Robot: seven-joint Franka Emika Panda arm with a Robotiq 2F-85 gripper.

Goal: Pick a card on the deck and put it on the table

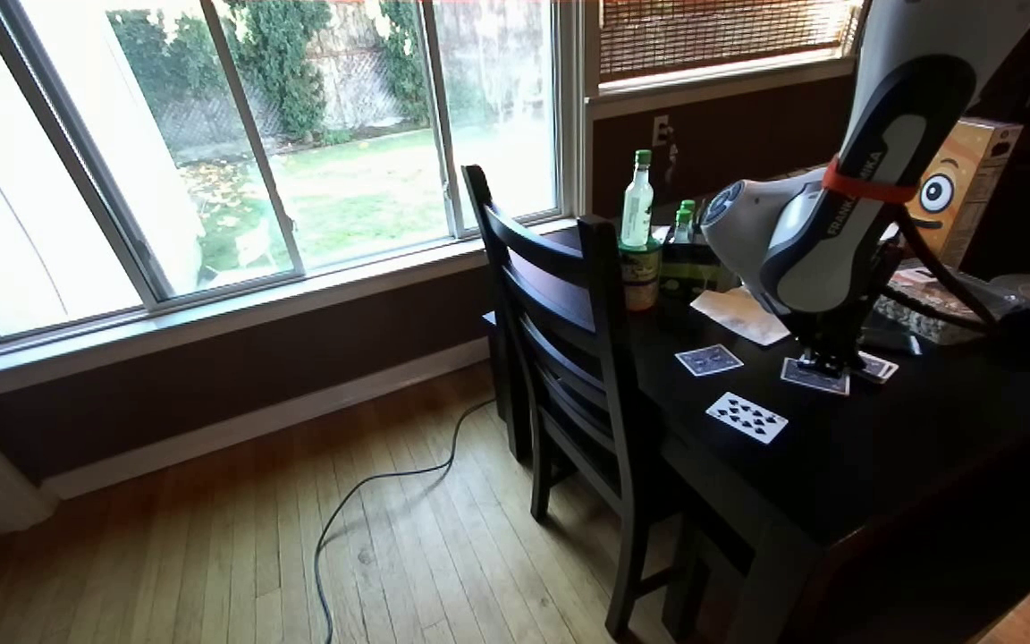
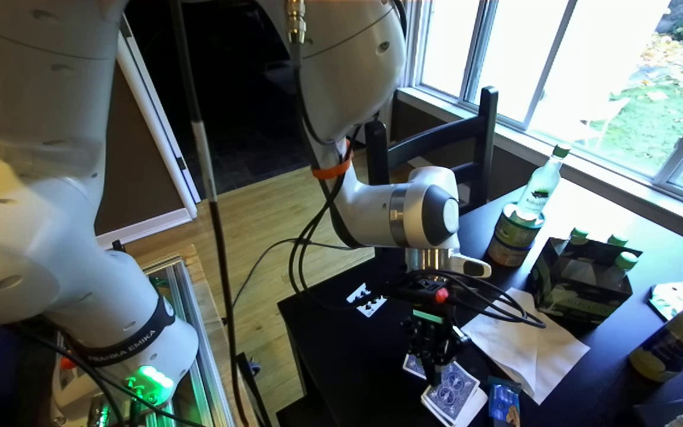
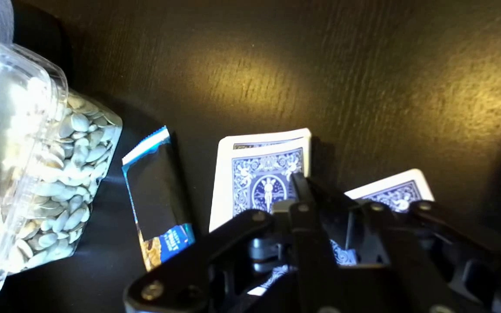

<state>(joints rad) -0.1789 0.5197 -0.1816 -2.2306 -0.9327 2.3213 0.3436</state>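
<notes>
The blue-backed deck [image 3: 259, 169] lies slightly spread on the dark table [image 3: 363, 65]. It also shows in both exterior views [image 2: 454, 392], [image 1: 878, 368]. My gripper [image 3: 308, 179] points down, low over the deck's edge, and also shows in both exterior views [image 1: 826, 365], [image 2: 434, 379]. Its fingers look close together; whether they touch or pinch a card is hidden. A face-down card [image 3: 400, 193] lies beside the deck, partly under the gripper, also in both exterior views [image 1: 812, 379], [image 2: 412, 364]. A face-up spade card [image 1: 747, 418] and another face-down card [image 1: 709, 360] lie nearby.
A snack bar wrapper [image 3: 159, 204] lies beside the deck. A clear tub of seeds [image 3: 76, 182] stands past it. White paper [image 2: 525, 338], a bottle carton [image 2: 581, 284] and a can with a bottle on top [image 2: 516, 234] stand behind. A chair [image 1: 560, 331] borders the table.
</notes>
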